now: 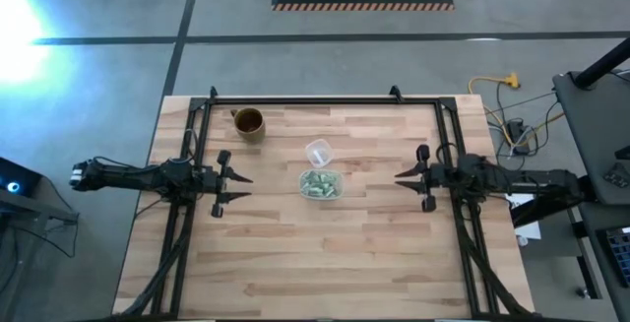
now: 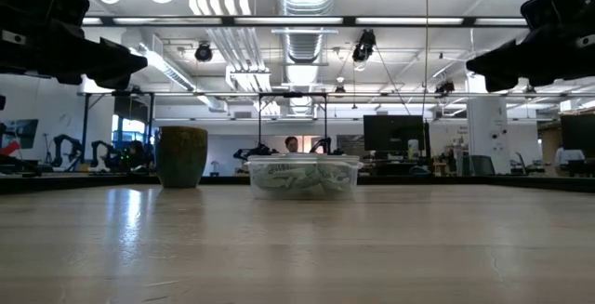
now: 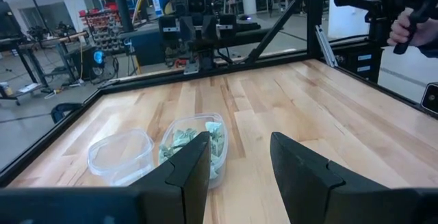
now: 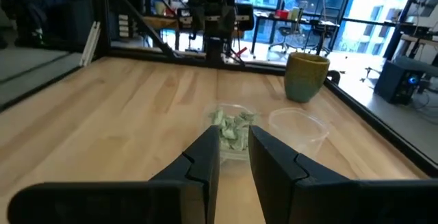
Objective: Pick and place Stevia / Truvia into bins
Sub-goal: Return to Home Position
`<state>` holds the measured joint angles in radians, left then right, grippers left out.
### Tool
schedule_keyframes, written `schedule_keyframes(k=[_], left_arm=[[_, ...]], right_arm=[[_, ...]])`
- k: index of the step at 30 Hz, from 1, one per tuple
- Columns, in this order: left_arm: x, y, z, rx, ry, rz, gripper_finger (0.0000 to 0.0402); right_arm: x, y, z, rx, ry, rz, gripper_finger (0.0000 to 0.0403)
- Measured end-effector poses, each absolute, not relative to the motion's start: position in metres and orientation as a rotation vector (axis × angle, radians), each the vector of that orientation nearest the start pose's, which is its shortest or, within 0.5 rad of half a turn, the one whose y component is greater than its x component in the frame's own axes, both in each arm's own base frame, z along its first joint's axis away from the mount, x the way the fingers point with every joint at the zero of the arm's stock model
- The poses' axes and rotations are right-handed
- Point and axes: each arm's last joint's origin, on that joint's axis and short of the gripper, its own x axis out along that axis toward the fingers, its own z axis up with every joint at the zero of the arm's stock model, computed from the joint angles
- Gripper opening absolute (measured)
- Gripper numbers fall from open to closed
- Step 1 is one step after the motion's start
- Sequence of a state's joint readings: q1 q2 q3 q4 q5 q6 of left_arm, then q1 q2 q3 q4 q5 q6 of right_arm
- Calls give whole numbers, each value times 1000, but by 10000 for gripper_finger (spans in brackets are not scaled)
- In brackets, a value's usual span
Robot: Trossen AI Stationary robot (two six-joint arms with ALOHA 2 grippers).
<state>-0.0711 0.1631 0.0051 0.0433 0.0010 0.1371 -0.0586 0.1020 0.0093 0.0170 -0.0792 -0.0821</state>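
Observation:
The clear bin (image 1: pixel 321 184) stands at the middle of the table with several pale green Stevia packets (image 3: pixel 195 138) lying inside it. It also shows in the low view (image 2: pixel 303 176) and the right wrist view (image 4: pixel 233 131). My left gripper (image 1: pixel 241 187) hovers open to the left of the bin, pointing level at it, nothing between its fingers (image 3: pixel 239 142). My right gripper (image 1: pixel 400 181) hovers to the right of the bin, facing it, its fingers a narrow gap apart and empty (image 4: pixel 234 135). Both stand clear above the tabletop.
A clear round cup (image 1: pixel 318 152) stands just beyond the bin. A brown mug (image 1: pixel 248 123) sits at the far left. A dark frame (image 1: pixel 325 98) runs along the table's far and side edges. In the left wrist view a person's hand (image 3: pixel 409 25) shows beyond the table.

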Motion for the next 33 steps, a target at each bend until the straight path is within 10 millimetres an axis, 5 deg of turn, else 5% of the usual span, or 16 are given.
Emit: schedule_keyframes(k=[6,15,28,33], left_arm=[[107,-8,156,141,108,-80,137],[107,-8,156,141,109,-79,137],[107,-8,156,141,108,-79,137],[107,-8,156,141,111,-79,137]], right_arm=[[105,-3,159,-33,87,61,68],[96,8,171,-118,-69,437,68],[92,20,178,-76,-138,572,68],[93,20,176,-81,-124,471,68]])
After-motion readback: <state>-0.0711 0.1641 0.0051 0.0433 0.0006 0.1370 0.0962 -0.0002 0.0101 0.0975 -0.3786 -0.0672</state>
